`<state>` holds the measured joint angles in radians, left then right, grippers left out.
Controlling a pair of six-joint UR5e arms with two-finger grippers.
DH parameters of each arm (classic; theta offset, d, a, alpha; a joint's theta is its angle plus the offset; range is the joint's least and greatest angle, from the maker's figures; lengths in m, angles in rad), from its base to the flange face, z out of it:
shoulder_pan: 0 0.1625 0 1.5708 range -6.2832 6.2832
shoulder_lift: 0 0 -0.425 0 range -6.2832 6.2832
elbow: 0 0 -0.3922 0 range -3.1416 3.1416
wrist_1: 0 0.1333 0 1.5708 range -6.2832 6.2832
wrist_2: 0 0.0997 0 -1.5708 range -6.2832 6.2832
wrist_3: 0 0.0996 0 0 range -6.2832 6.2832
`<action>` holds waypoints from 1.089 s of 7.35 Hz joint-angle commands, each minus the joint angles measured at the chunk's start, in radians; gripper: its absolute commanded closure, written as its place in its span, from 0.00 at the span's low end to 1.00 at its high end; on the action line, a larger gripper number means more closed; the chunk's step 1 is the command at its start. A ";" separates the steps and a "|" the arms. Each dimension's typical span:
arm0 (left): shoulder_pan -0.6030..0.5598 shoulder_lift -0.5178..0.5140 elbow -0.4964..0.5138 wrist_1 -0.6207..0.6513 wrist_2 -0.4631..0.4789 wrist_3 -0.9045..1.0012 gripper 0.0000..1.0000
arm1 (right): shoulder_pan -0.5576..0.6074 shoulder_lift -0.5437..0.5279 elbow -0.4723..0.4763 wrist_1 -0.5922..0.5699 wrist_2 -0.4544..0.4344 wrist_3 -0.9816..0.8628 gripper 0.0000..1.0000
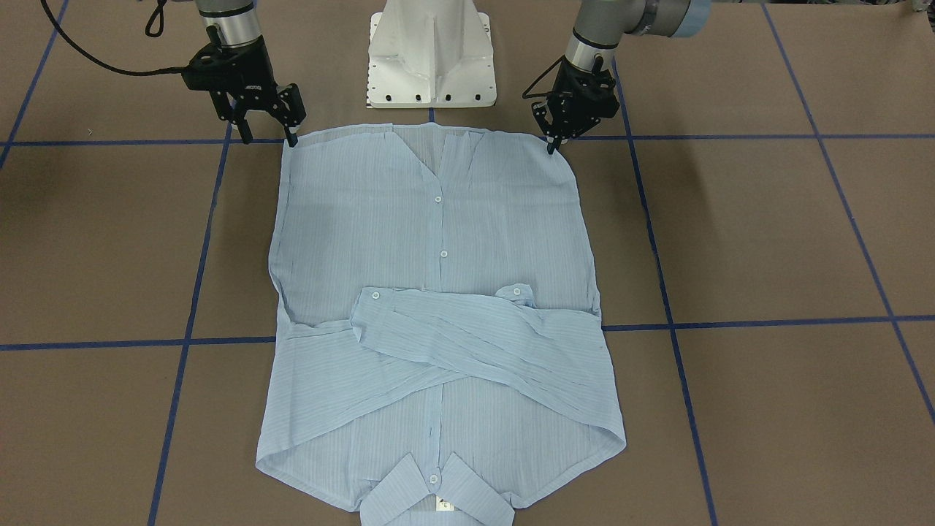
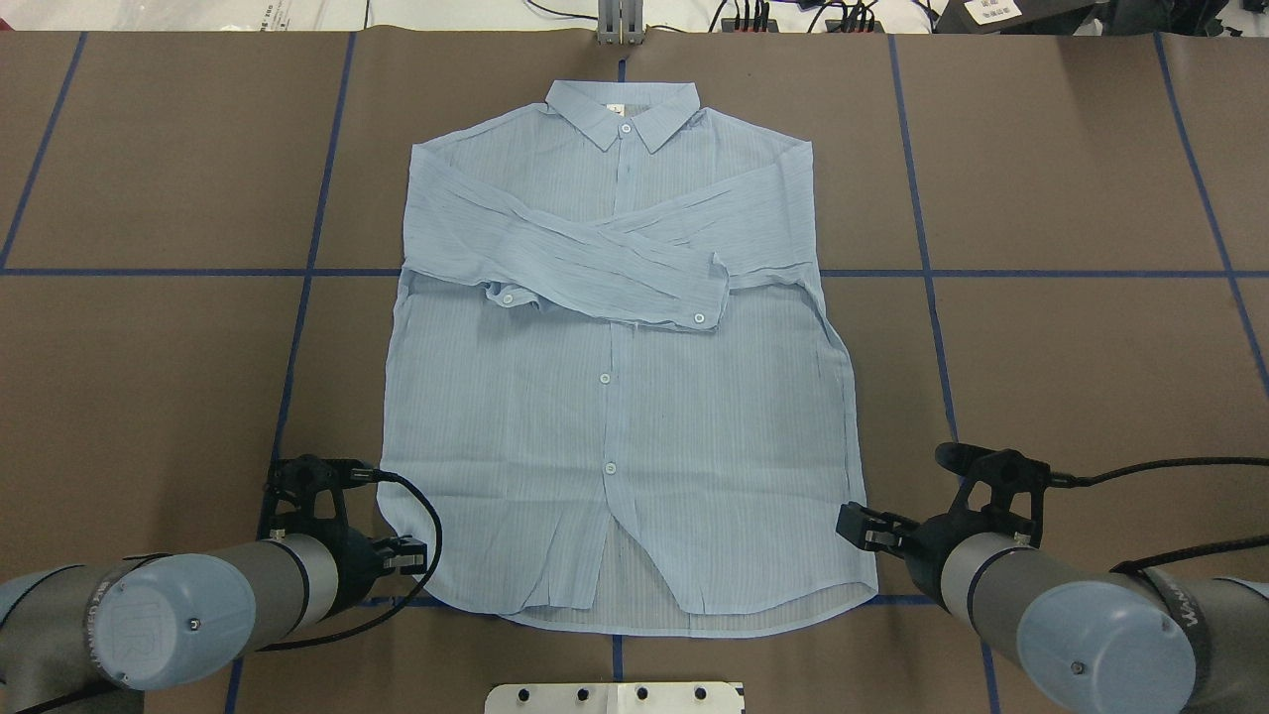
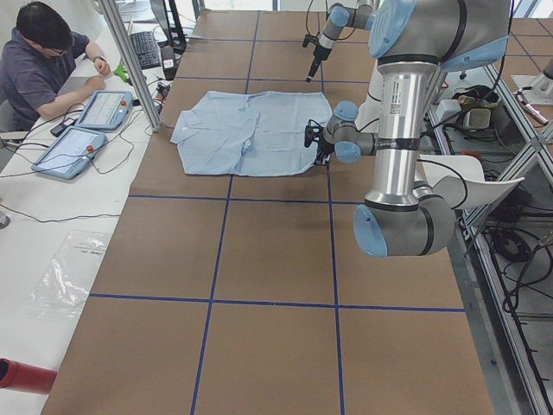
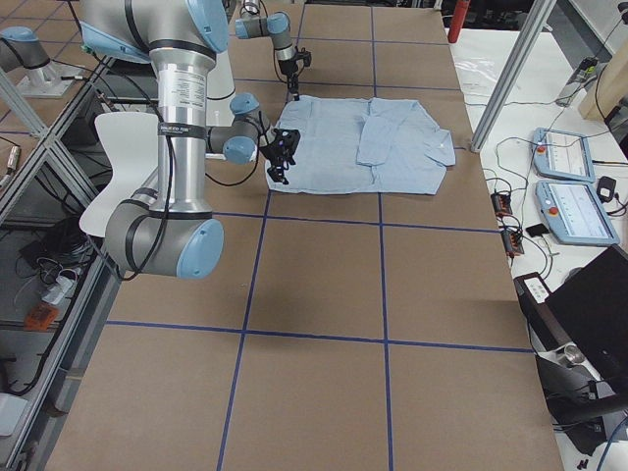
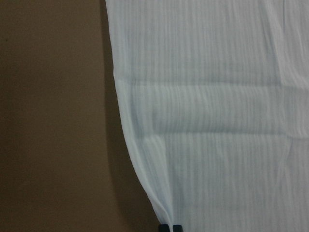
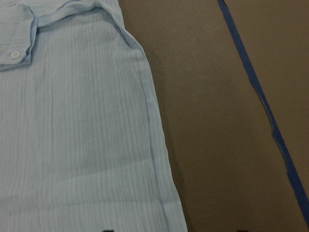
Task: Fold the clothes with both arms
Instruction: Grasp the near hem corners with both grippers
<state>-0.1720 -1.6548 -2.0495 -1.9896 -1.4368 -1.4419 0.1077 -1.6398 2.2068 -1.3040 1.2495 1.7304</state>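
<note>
closest to the robot, the left gripper (image 1: 551, 146) sits at one corner of the hem (image 2: 634, 620) with its jaws drawn together. its wrist camera shows the two fingertips (image 5: 165, 227) almost touching where the cloth edge runs into them, so it looks pinched on the shirt (image 2: 615, 426). the right gripper (image 1: 270, 139) at the other corner is spread wide and holds nothing, with one finger at the corner and the other out over the bare table (image 2: 1041, 347). beyond them the shirt lies flat and face up, buttoned, its sleeves (image 2: 595, 258) crossed over the chest and the collar (image 2: 625, 114) at the far end.

risks, as i judge them: with only one corner gripped, any lift would drag the hem askew. the fabric is thin, so the left pinch may hold just a sliver and slip. the right jaws, closing where they stand, could catch only the very edge or miss it. carrying the hem forward could also push the loose sleeves out of place.

the overhead view hides both sets of fingertips behind the wrists — the front-facing view is what shows one pair closed and the other splayed. only the side view shows a person (image 3: 43, 60) seated beside the table.
</note>
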 commanded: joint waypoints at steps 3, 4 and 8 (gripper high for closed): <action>0.000 0.001 -0.003 0.000 0.030 0.000 1.00 | -0.106 0.001 -0.041 0.000 -0.102 0.075 0.29; 0.000 0.001 -0.003 0.000 0.036 0.000 1.00 | -0.130 0.003 -0.053 0.000 -0.132 0.078 0.30; 0.000 0.001 -0.003 0.000 0.038 0.000 1.00 | -0.154 0.003 -0.087 0.000 -0.142 0.083 0.45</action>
<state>-0.1718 -1.6536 -2.0525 -1.9896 -1.3993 -1.4419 -0.0372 -1.6361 2.1271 -1.3039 1.1097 1.8132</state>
